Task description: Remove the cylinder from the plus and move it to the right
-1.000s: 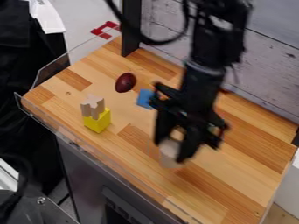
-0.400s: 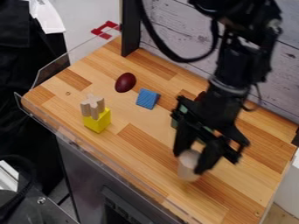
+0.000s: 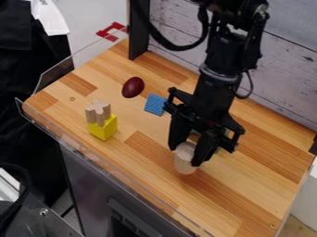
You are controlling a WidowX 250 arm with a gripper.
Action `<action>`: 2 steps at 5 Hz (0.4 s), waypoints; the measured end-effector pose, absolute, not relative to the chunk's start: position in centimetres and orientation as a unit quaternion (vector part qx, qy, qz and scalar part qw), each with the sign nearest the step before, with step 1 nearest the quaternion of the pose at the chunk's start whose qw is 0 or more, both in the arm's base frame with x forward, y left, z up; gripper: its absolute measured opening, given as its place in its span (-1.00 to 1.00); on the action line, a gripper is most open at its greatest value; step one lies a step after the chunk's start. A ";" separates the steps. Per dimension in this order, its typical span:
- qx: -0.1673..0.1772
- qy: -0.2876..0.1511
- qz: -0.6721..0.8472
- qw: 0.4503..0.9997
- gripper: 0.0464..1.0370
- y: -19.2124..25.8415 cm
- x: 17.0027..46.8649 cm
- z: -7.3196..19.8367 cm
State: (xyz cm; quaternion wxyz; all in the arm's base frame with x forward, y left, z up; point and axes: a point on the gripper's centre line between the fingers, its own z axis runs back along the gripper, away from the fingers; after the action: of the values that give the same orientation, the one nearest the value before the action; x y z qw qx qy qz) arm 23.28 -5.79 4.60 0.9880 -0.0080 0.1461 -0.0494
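The surface (image 3: pixel 139 155) is smooth wood with a light sheen. The cylinder (image 3: pixel 184 162) and the plus (image 3: pixel 98 114) look like pale, matt wood. The egg-shaped thing (image 3: pixel 132 87) is smooth and glossy, the yellow block (image 3: pixel 104 130) smooth, the blue block (image 3: pixel 155 104) finely ridged. The end effector (image 3: pixel 186 151) looks like dark plastic.

The plus (image 3: pixel 98 114) sits on a block (image 3: pixel 104 129), left of the cylinder (image 3: pixel 185 163), seemingly between the fingers (image 3: pixel 178 134)

Between my tool (image 3: pixel 185 155) and the yellow block (image 3: pixel 106 129), the counter (image 3: pixel 145 162) leaves me room; the blue block (image 3: pixel 155 105) and back wall (image 3: pixel 282 69) lie further back.
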 end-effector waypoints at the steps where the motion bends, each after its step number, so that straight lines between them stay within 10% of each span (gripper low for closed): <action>1: -0.011 0.141 -0.049 0.989 -0.07 -5.8 23.4 4.5; 2: -0.010 0.142 -0.051 0.989 -0.07 -5.8 23.3 4.5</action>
State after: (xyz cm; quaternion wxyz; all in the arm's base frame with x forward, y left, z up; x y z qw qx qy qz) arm 23.32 -5.80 4.48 0.9885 -0.0105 0.1417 -0.0515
